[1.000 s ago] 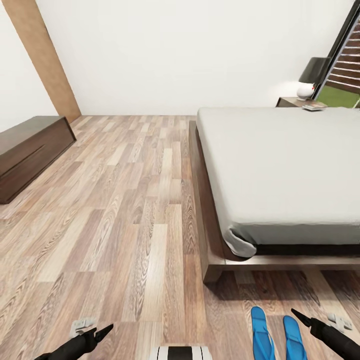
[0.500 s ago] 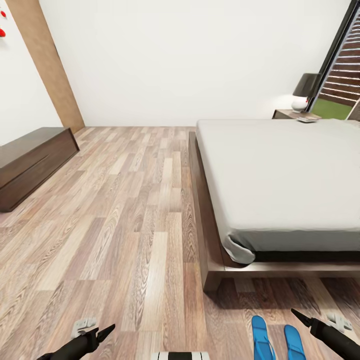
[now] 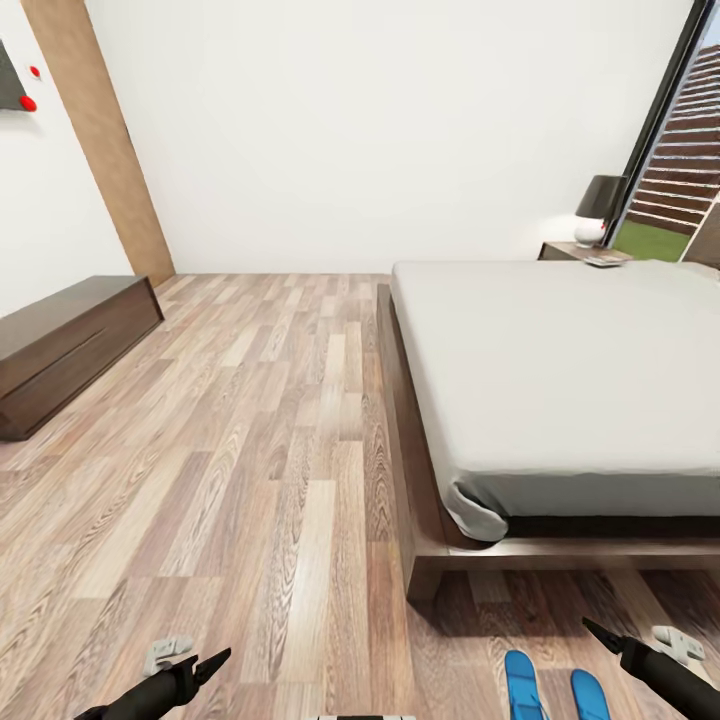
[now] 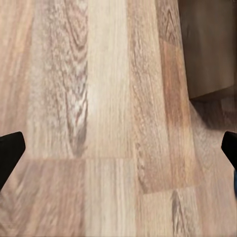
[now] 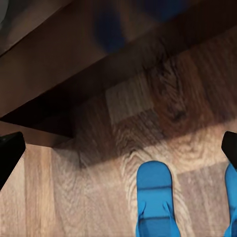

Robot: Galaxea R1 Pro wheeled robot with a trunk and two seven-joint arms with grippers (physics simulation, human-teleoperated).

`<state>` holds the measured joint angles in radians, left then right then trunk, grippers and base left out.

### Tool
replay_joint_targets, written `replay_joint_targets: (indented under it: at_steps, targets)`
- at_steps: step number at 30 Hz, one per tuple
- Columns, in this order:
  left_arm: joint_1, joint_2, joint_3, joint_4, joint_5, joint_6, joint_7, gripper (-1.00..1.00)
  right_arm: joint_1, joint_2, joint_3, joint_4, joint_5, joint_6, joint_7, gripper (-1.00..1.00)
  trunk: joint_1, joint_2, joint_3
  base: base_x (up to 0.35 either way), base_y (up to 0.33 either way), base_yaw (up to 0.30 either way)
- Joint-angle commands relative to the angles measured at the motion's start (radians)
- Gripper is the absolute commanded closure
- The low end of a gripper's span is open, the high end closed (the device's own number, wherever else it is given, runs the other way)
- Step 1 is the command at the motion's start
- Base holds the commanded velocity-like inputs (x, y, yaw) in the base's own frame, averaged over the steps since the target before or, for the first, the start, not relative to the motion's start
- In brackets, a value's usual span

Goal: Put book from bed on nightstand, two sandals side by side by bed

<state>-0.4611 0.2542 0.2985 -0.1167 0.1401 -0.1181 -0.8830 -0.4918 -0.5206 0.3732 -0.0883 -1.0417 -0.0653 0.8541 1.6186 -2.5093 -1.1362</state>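
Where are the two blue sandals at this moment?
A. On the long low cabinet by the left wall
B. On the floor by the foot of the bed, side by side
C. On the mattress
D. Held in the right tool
B: the two sandals lie side by side on the wood floor, just below the bed frame's foot end, untouched by either tool.

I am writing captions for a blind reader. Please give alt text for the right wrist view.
Two bright blue sandals lie side by side on the brown wood-plank floor, just in front of the bed's dark wooden frame. The open right pincer's black fingertips show at both edges.
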Motion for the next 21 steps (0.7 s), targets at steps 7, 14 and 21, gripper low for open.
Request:
replay_joint_targets:
  at_steps: [7,14,21]
  targets:
    - [-0.001,0.000,-0.007,0.002,0.009,-0.005,-0.002,-1.00,-0.001,0.000,0.009,0.001,-0.004,-0.007,0.002,-1.00,-0.003,0.001,0.026,0.000,0.000,0.000]
    - [-0.001,-0.001,-0.008,0.002,0.009,-0.005,-0.002,-1.00,-0.001,0.000,0.009,0.001,-0.003,-0.007,0.002,-1.00,-0.006,0.003,0.053,0.000,0.000,0.000]
    - [-0.001,-0.001,-0.008,0.002,0.009,-0.005,-0.002,-1.00,-0.001,0.027,0.009,0.001,-0.003,-0.007,0.002,-1.00,-0.010,0.005,0.080,0.000,0.000,0.000]
